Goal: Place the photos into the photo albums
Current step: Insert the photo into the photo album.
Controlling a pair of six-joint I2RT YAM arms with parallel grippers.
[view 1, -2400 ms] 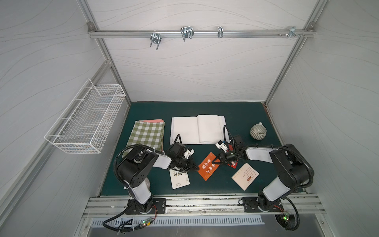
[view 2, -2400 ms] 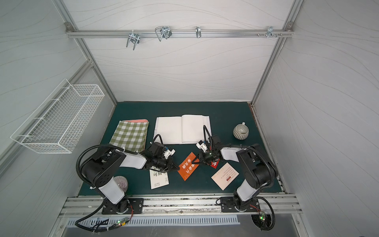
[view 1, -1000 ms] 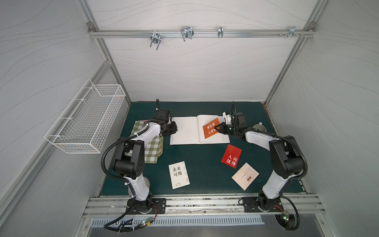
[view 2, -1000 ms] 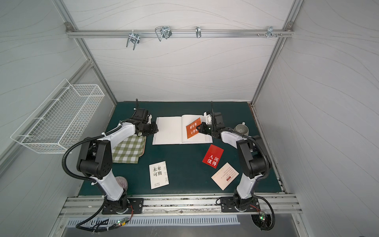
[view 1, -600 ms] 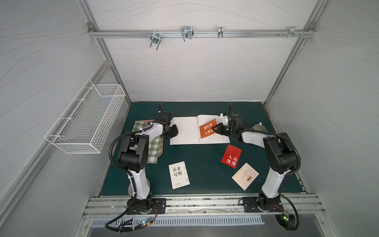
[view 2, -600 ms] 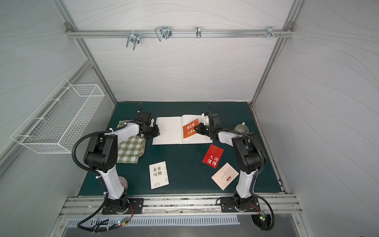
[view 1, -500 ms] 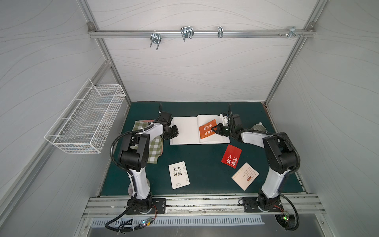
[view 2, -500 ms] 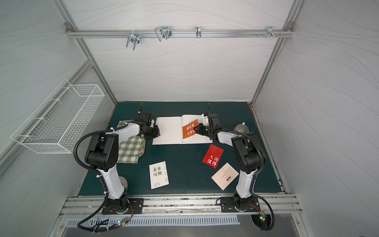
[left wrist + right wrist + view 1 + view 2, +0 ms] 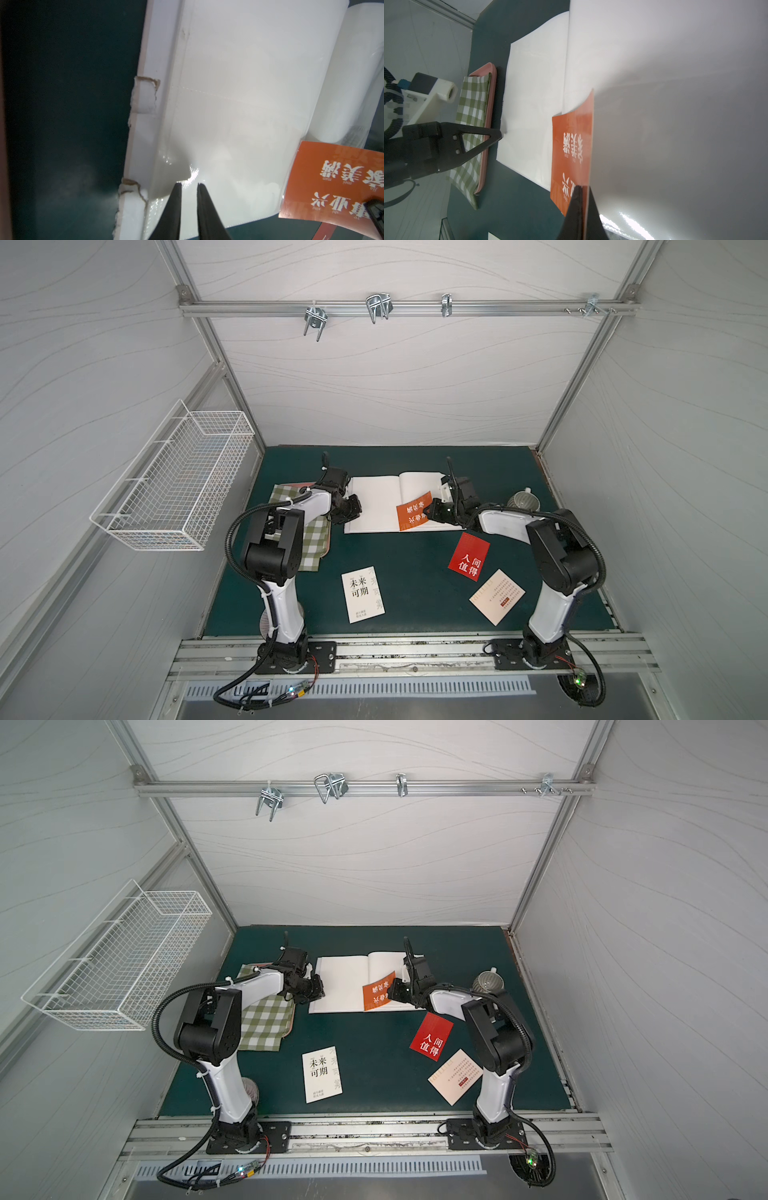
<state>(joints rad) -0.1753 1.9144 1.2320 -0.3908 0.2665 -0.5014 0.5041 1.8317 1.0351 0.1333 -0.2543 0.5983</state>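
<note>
Holding orange card (image 9: pixel 571 145) clamped in my right pincer (image 9: pixel 583 187), angled over album (image 9: pixel 374 502) right page. Left pincer (image 9: pixel 189 185) narrowly apart, tips on left page. Risks: card corner catches on page, buckles, slips from grip; album slides on worktop (image 9: pixel 415 605).

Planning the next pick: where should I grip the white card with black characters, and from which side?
The white card lies flat on the green mat, bare mat all round it, so only a thin edge offers purchase. Probably take the near short edge, coming from the robot's side with the left gripper tilted low.
</note>
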